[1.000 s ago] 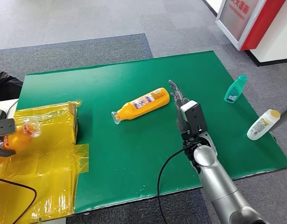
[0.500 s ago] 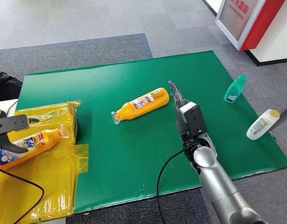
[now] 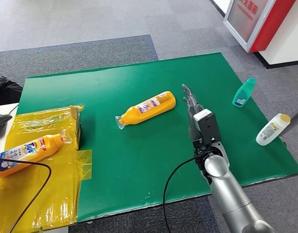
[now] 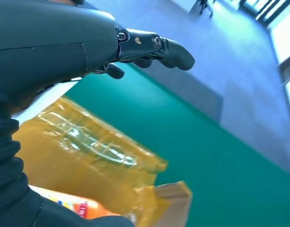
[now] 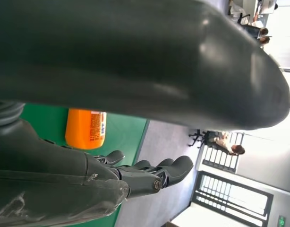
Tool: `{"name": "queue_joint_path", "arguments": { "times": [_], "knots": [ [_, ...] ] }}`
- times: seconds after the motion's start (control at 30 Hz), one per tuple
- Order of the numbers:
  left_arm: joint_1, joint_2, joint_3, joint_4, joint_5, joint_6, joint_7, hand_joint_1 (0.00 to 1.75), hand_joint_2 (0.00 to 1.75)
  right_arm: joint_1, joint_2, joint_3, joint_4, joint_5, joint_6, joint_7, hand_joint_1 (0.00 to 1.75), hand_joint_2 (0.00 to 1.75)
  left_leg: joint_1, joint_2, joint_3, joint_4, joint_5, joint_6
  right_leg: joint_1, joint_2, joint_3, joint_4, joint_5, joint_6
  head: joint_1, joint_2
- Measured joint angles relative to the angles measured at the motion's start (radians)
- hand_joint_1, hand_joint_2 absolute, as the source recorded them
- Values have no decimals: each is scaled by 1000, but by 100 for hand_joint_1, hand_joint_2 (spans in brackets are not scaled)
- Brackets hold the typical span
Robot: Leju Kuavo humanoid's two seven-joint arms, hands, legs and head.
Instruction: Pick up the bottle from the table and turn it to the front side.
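Observation:
An orange bottle (image 3: 147, 108) lies on its side in the middle of the green mat (image 3: 114, 160), its clear cap toward the left and its label up. My right hand (image 3: 191, 103) hovers just right of the bottle's base, with its fingers (image 5: 150, 172) apart and nothing in them; the bottle's base (image 5: 86, 128) is apart from it in the right wrist view. My left hand (image 4: 65, 42) is at the far left edge (image 3: 0, 118), its fingers stretched out and empty. Beneath it a second orange bottle (image 3: 28, 149) lies on yellow plastic wrap (image 3: 48, 189).
A teal bottle (image 3: 244, 92) and a white bottle with a yellow cap (image 3: 273, 129) lie near the mat's right edge. A wrapped box edge (image 3: 77, 124) stands beside the yellow plastic. A black cable (image 3: 173, 174) hangs from my right arm. A red and white stand (image 3: 257, 24) is at the far right.
My left hand has let go of the second orange bottle, which now lies on the yellow wrap, and has drawn back to the left. My right hand has shifted slightly right.

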Motion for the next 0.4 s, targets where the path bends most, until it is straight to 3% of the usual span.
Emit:
{"name": "queue_joint_path", "arguments": {
  "times": [0.17, 0.33, 0.4],
  "knots": [
    [189, -72, 238, -108, 11, 37, -71, 0, 175, 52, -11, -20, -76, 14, -17, -18, 0, 0, 0, 0, 0, 0, 0, 0, -1, 1, 0, 0, 0, 0, 0, 0],
    [463, -211, 493, -263, 25, 45, -160, 0, 175, 139, -28, -55, -200, 34, -17, -24, 0, 0, -2, 3, 0, 0, -4, 1, -2, 3, -1, 0, -2, 1, 0, 0],
    [539, -257, 553, -307, 21, 48, -179, 0, 175, 166, -32, -67, -234, 41, -13, -24, 0, 0, -2, 4, 0, 0, -4, 1, -2, 4, -1, -1, -2, 1, 0, 0]
  ]
}}
